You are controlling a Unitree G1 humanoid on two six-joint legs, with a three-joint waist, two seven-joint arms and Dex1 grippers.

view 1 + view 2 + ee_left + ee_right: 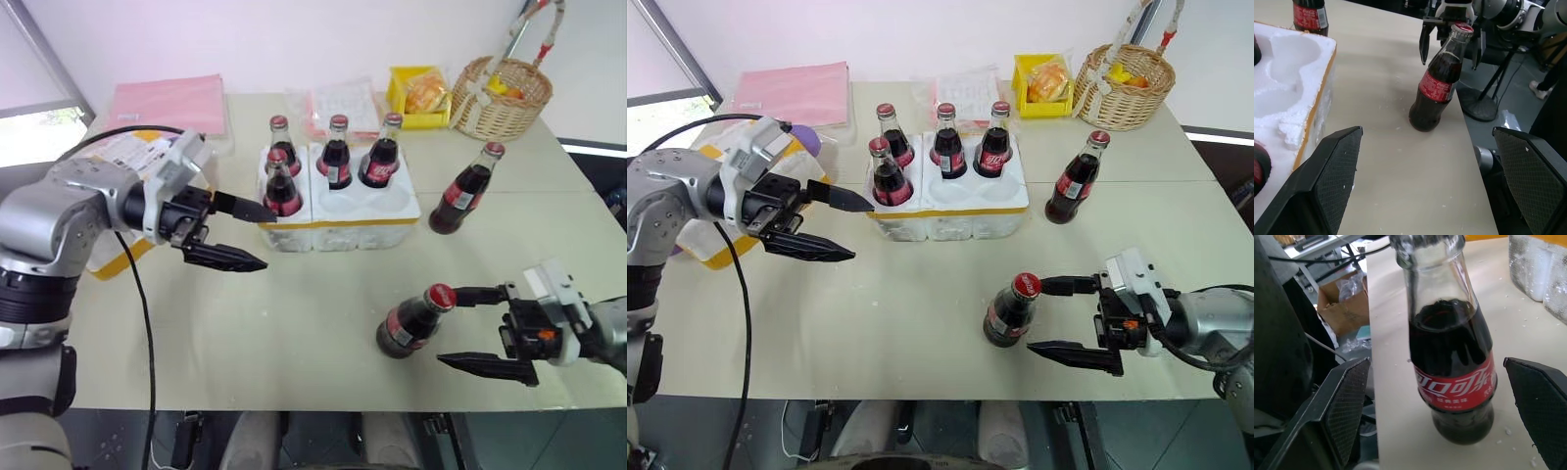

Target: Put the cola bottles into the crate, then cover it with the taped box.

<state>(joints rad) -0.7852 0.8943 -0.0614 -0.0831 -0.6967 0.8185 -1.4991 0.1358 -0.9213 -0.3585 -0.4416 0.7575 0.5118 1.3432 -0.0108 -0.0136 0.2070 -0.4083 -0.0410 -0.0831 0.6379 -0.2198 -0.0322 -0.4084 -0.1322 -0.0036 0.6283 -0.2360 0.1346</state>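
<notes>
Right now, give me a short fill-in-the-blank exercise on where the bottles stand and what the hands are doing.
1. The crate holds ____ cola bottles.
2. ____ bottles stand on the table outside it.
3. The right hand has its fingers ____ around the nearest bottle.
4. The left hand holds ____.

Missing words: four; two; open; nothing

Along the table's [294, 343] far edge we see a pink folder [168, 101], a bagged sheet of paper [338, 103], a yellow tray [419, 98] with food inside — and a wicker basket [500, 98] at the far right corner.
</notes>
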